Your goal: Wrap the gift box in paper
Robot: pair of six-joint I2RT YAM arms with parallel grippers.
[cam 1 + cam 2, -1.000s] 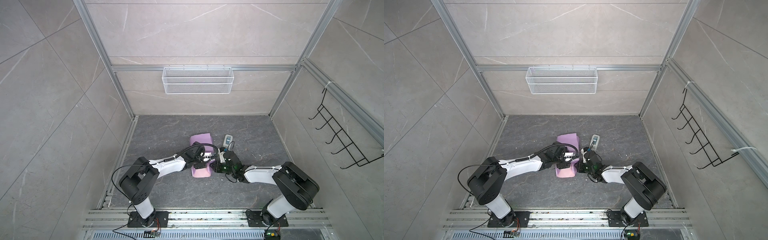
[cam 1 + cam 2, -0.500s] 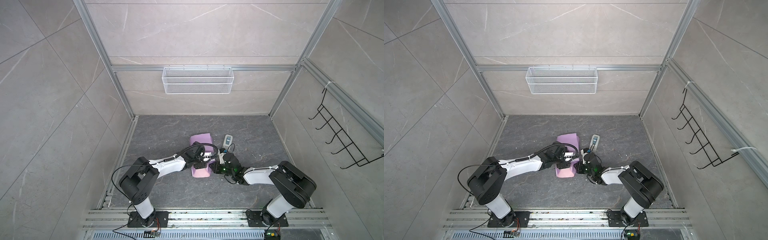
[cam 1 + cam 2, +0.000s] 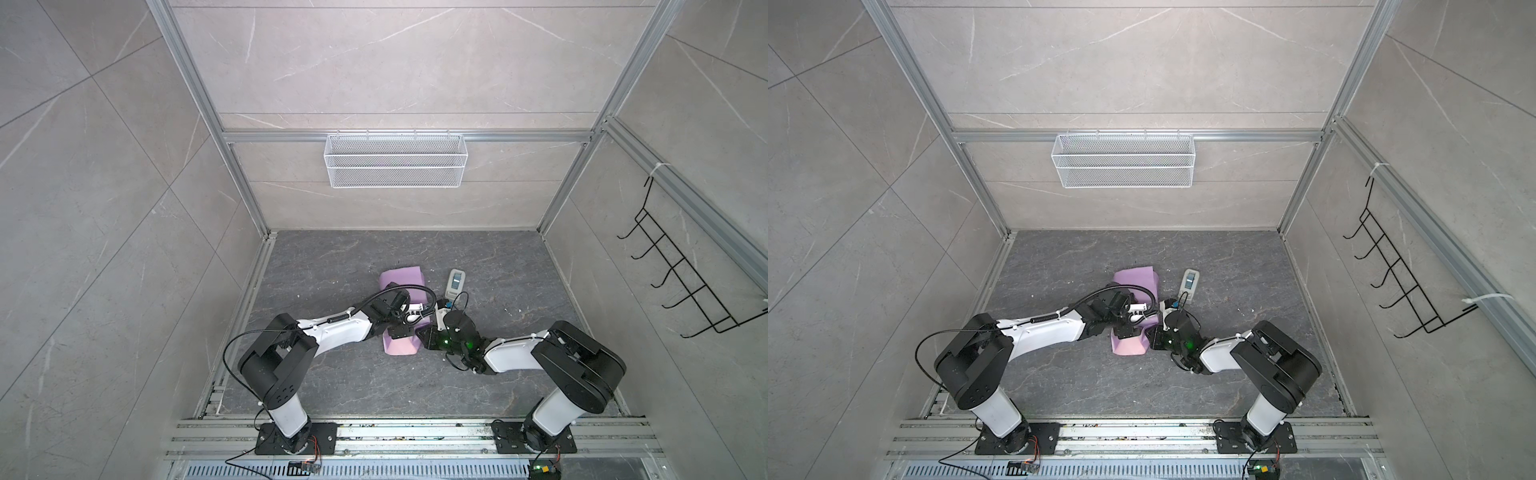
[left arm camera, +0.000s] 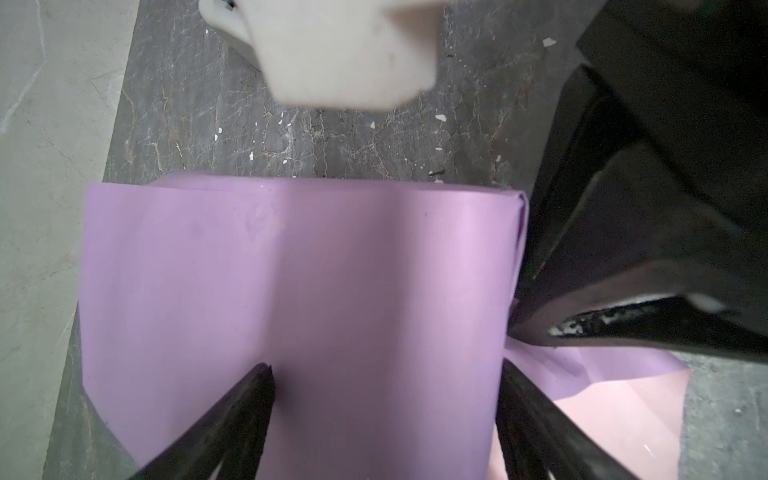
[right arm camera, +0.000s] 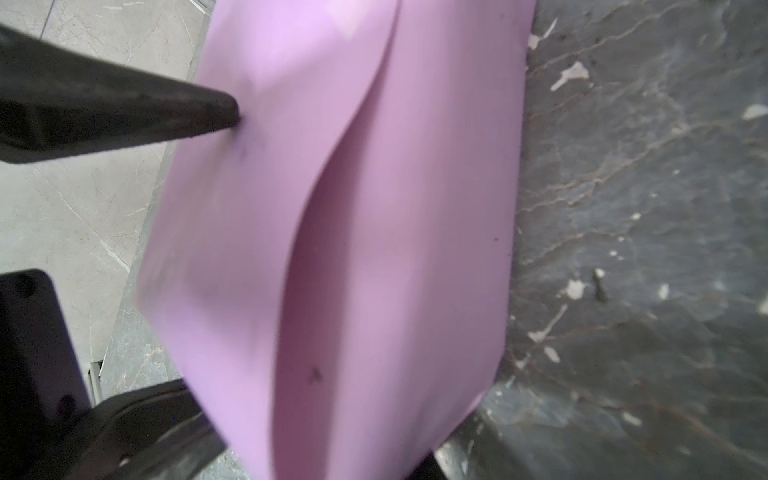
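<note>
**Right arm closes in on the open end while the parcel holds its place**

The paper (image 3: 400,277) lies wrapped lilac side out in the middle of the tabletop (image 3: 332,386). The gift box is nowhere to be seen, and I judge it sits inside that wrap. My left fingers (image 4: 241,419) stand spread apart and grip nothing. Both tips rest on the parcel's top face, one near the middle and the other at its edge. My right fingers (image 4: 615,320) are tucked low against the end of the parcel nearer my bases, where a pale pink flap (image 4: 602,415) trails onto the tabletop. I cannot tell whether they pinch that paper or only press against it, because the right wrist view is filled with blurred lilac.

Over the last second my right arm has folded in and carried its wrist a little closer to that end. The left arm and the parcel have stayed where they were. The tape dispenser (image 3: 456,284) also stays near the parcel's far corner, untouched.

To me this means the long wrap is done and the end fold is the step in hand, with the left pinning and the right working the flap. In the right wrist view the overlapping edge (image 5: 332,174) bows up off the layer beneath. I judge from this that the seam is not fastened, so lifting my left fingers too soon could let it spring open.
</note>
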